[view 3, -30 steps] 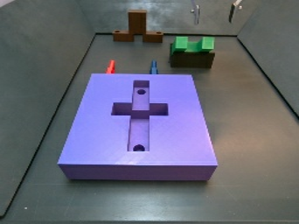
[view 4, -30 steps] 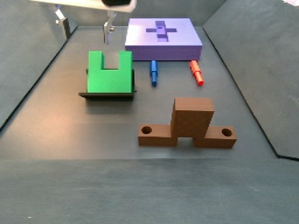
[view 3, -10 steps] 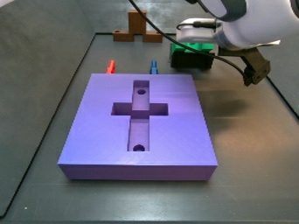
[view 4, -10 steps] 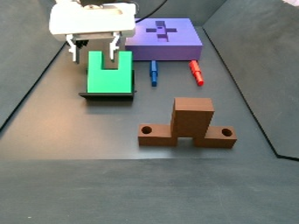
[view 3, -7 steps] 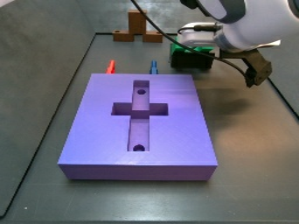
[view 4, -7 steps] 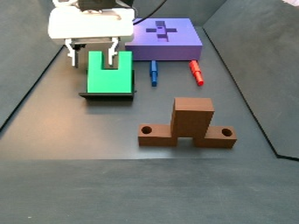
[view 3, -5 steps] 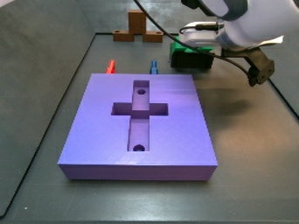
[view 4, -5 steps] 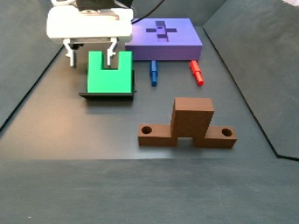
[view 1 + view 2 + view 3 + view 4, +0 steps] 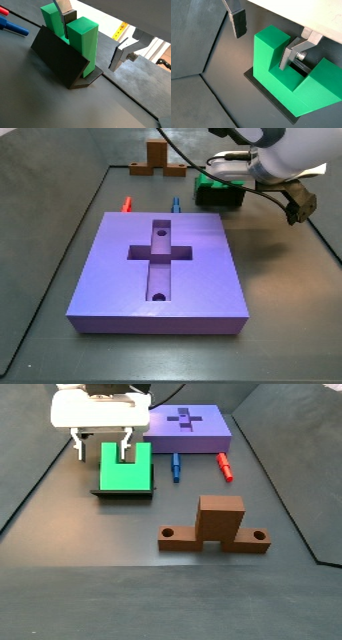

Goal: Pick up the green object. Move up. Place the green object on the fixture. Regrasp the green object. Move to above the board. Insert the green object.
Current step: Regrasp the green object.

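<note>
Taking the purple board (image 9: 189,427) as the landmark, in a side view the gripper (image 9: 102,450) hangs to its left, low over the far end of the green object (image 9: 124,472). Its two fingers are spread apart: one finger (image 9: 80,448) sits outside the block's left prong, while the other finger (image 9: 127,452) stands in the square notch, so the jaws straddle that prong without clearly pressing it. The green object lies on a dark base plate (image 9: 124,491), left of the board and nearer the camera than it. Between the block and the board's front edge lie a blue pen (image 9: 175,466) and, further right, a red pen (image 9: 225,466). Well in front of the board stands the brown wooden piece (image 9: 215,526), with a round hole in each low wing.

In a wrist view the green object (image 9: 84,44) rises as two upright prongs from a dark bracket (image 9: 61,61); one silver finger with a dark pad sits between the prongs, the other stands apart beyond the nearer prong. In a wrist view the dark pad (image 9: 238,23) is clear of the green face.

In a side view the board (image 9: 160,267) fills the foreground, its cross-shaped slot (image 9: 159,252) open, and the gripper (image 9: 225,168) and green object (image 9: 221,190) lie beyond its far right corner.
</note>
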